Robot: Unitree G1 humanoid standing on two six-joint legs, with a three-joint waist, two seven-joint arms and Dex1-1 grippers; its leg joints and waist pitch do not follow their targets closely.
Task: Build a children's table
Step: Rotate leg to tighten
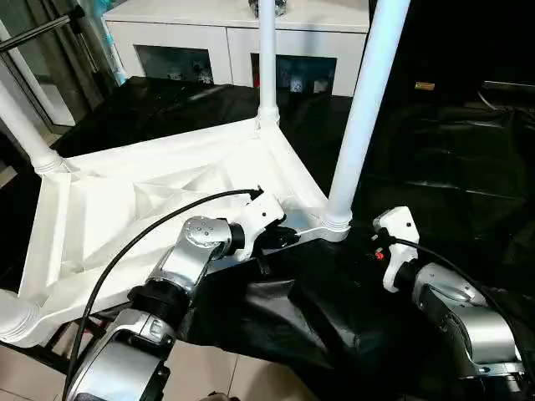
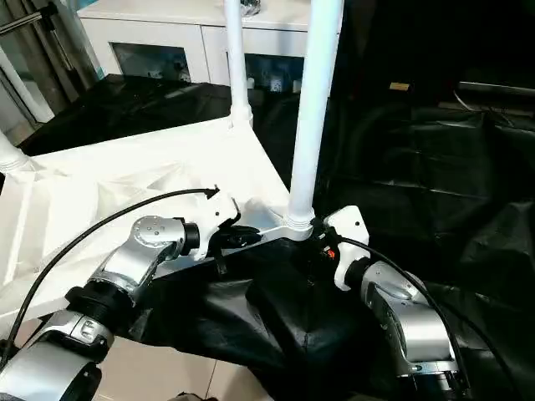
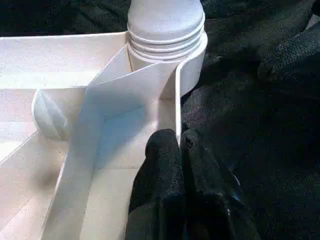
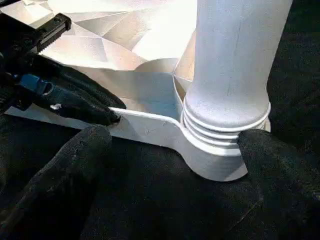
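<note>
Left gripper (image 3: 180, 150): nearest item; black fingers pinched together on the thin rim wall of the tabletop (image 1: 125, 200), close to the near corner socket.

Tabletop: white plastic, lying underside up on the black-draped work table (image 1: 435, 167); ribbed underside exposed, one end reaching past the drape's edge over the floor.

Near leg (image 1: 368, 109): white tapered tube, upright in the corner socket nearest the grippers, ridged collar seated at the socket mouth.

Far leg (image 1: 267, 58): upright in the corner socket behind it.

Third leg (image 1: 21, 125): angled up from the left corner socket.

Right gripper (image 4: 175, 165): jaws spread wide, one fingertip (image 4: 80, 150) just beside the tabletop's rim, the other against the socket's outer curve below the near leg's collar; nothing clamped.

White cabinet (image 1: 226, 33): beyond the work table, glass-fronted compartments.
</note>
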